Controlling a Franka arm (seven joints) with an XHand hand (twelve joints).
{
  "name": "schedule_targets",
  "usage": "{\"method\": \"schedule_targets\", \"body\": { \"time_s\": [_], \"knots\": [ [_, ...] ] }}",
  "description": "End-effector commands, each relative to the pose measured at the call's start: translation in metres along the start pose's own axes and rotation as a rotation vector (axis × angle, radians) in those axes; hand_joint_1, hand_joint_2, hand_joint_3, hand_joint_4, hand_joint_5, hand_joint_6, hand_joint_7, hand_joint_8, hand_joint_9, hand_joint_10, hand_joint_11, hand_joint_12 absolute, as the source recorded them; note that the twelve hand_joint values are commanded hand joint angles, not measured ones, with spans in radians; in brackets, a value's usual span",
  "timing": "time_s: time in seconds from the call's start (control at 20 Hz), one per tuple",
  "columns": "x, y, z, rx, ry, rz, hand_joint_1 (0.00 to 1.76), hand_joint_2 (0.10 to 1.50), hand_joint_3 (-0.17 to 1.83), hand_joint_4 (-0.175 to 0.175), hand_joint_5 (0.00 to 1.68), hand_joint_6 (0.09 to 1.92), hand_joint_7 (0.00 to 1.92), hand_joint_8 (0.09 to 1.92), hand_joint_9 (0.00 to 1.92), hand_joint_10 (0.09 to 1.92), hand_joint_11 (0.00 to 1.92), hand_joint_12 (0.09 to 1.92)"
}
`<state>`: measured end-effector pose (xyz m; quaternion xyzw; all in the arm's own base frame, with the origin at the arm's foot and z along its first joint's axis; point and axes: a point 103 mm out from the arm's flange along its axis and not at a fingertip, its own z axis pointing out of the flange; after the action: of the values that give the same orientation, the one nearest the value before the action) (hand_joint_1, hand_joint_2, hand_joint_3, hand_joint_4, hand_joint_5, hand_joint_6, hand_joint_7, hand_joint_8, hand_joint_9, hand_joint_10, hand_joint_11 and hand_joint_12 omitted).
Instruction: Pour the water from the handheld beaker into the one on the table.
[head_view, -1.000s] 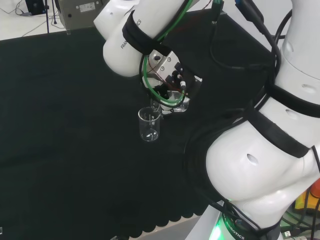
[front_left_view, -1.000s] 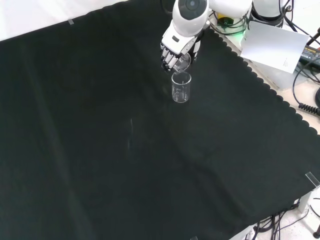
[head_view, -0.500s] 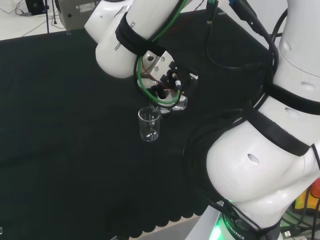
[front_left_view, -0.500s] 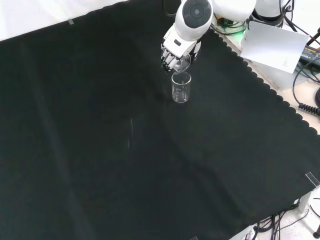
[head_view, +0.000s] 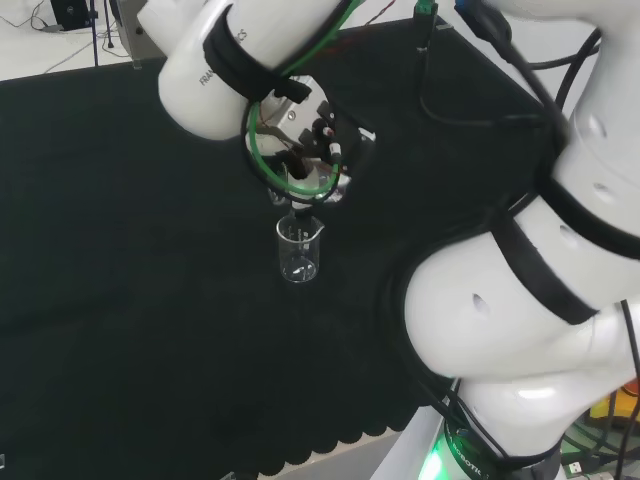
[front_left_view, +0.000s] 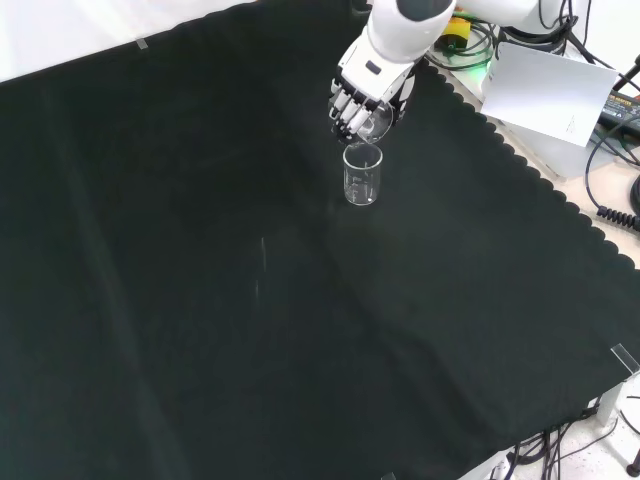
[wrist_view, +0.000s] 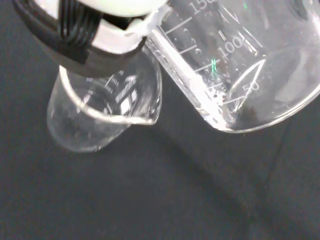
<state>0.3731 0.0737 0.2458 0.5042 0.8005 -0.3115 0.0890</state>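
Pouring is the step in hand: the handheld beaker is tilted well over, its lip above the rim of the receiving beaker, which stands upright on the black cloth of the desk, nearer the desk's far edge in the front view and close to its scalloped right-hand edge. In the wrist view a little water lies low in the tilted beaker beside its printed scale, so the pour looks close to done, though whether a stream is falling cannot be made out. The next move likely calls for holding the lip over the rim until the last water has run out, then tipping the beaker back upright without knocking the standing one. The hand has its fingers curled round the handheld beaker and touches nothing else.
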Motion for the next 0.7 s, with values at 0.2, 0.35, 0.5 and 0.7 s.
{"method": "schedule_targets", "body": {
  "time_s": [0.2, 0.35, 0.5, 0.7],
  "knots": [
    [0.0022, 0.0078, 0.047, 0.196, -0.113, 0.036, 1.32, 1.01, -0.17, -0.175, 1.53, 0.09, 1.58, 0.09, 1.81, 0.09, 1.57, 0.58],
    [0.002, 0.0078, 0.0472, 0.192, -0.098, 0.036, 1.32, 1.01, -0.17, -0.175, 1.53, 0.09, 1.58, 0.09, 1.81, 0.09, 1.57, 0.58],
    [0.0015, 0.0077, 0.0477, 0.197, -0.104, 0.039, 1.32, 1.01, -0.17, -0.175, 1.53, 0.09, 1.58, 0.09, 1.81, 0.09, 1.57, 0.58],
    [0.0012, 0.0077, 0.048, 0.192, -0.09, 0.038, 1.32, 1.01, -0.17, -0.175, 1.53, 0.09, 1.58, 0.09, 1.81, 0.09, 1.57, 0.57]
  ]
}}
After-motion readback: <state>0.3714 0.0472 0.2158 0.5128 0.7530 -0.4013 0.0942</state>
